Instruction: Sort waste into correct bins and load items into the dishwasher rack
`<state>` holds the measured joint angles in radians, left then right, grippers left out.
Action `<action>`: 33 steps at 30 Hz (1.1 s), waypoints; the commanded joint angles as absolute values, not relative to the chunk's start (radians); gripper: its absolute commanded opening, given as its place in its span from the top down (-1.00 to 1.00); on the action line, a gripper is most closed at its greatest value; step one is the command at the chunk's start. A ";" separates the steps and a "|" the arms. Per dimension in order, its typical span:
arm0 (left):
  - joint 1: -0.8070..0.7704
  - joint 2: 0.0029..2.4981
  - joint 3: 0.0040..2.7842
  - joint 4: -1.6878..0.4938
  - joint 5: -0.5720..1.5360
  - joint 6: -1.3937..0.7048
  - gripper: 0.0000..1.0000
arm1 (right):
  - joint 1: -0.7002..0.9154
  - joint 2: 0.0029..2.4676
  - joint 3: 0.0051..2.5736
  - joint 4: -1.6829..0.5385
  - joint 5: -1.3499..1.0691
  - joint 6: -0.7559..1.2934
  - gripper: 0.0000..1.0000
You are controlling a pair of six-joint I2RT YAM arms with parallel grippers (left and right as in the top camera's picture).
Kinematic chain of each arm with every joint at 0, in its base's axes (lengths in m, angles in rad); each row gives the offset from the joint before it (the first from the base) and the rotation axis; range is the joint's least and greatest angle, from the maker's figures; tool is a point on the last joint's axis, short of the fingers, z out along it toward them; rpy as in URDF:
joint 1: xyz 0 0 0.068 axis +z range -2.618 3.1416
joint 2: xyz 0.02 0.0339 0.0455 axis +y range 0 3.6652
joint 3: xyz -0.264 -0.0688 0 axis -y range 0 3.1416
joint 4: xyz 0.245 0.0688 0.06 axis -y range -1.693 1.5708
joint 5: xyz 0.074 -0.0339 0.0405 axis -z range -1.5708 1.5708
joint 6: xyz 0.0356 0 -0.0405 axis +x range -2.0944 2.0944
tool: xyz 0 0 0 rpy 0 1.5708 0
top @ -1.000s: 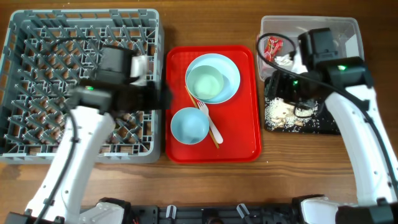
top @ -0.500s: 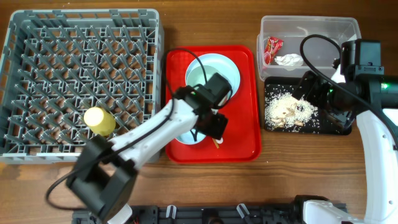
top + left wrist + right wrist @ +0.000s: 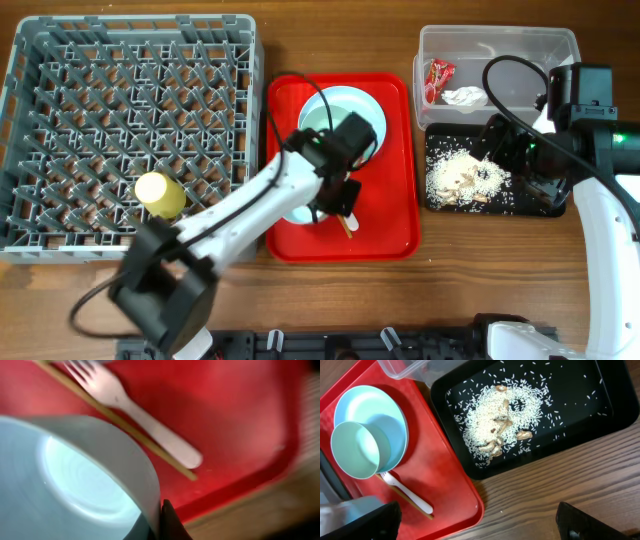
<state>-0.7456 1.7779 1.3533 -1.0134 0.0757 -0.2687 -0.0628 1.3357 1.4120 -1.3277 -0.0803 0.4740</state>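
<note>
My left gripper is shut on the rim of a pale blue-green bowl at the near end of the red serving tray. The rim sits pinched between its dark fingers, and my arm hides most of this bowl from above. A second bowl rests on the pale-blue plate at the tray's far end. The yellow cup lies in the grey dishwasher rack. My right gripper hangs open and empty above the black tray holding rice crumbs.
The clear tub at the back right holds the red wrapper and the white tissue. A white fork and a wooden stick lie on the red tray beside the held bowl.
The left arm swung from the rack, leaving the yellow cup there, to the red tray and its jaws closed on the near bowl's rim. The right arm drew back from the tub, then stayed still.
</note>
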 commanded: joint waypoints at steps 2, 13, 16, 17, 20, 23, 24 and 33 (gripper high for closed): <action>-0.578 1.549 1.465 -1.038 0.185 -0.154 0.92 | -0.066 1.332 1.405 -1.329 -0.059 0.470 -0.99; 0.062 1.605 1.464 -1.075 0.934 0.224 0.92 | -0.066 1.332 1.405 -1.329 -0.059 0.445 -1.00; 0.147 1.702 1.464 -1.090 1.077 0.273 0.92 | -0.066 1.332 1.405 -1.329 -0.059 0.445 -1.00; 0.157 1.722 1.464 -1.092 1.089 0.278 0.92 | -0.066 1.332 1.405 -1.329 -0.059 0.445 -1.00; 0.194 1.787 1.464 -1.100 1.093 0.279 0.92 | -0.066 1.332 1.405 -1.329 -0.059 0.445 -0.99; 0.224 1.834 1.464 -1.101 1.108 0.285 0.92 | -0.066 1.332 1.405 -1.329 -0.059 0.445 -0.99; 0.238 1.849 1.464 -1.100 1.107 0.285 0.92 | -0.066 1.332 1.405 -1.329 -0.059 0.445 -1.00; 0.324 1.901 1.459 -1.106 1.086 0.285 0.92 | -0.066 1.332 1.405 -1.329 -0.059 0.445 -1.00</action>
<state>0.3099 1.8641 1.4616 -1.0988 1.1282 0.2657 -0.0628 1.3357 1.4117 -1.3277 -0.0769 0.4591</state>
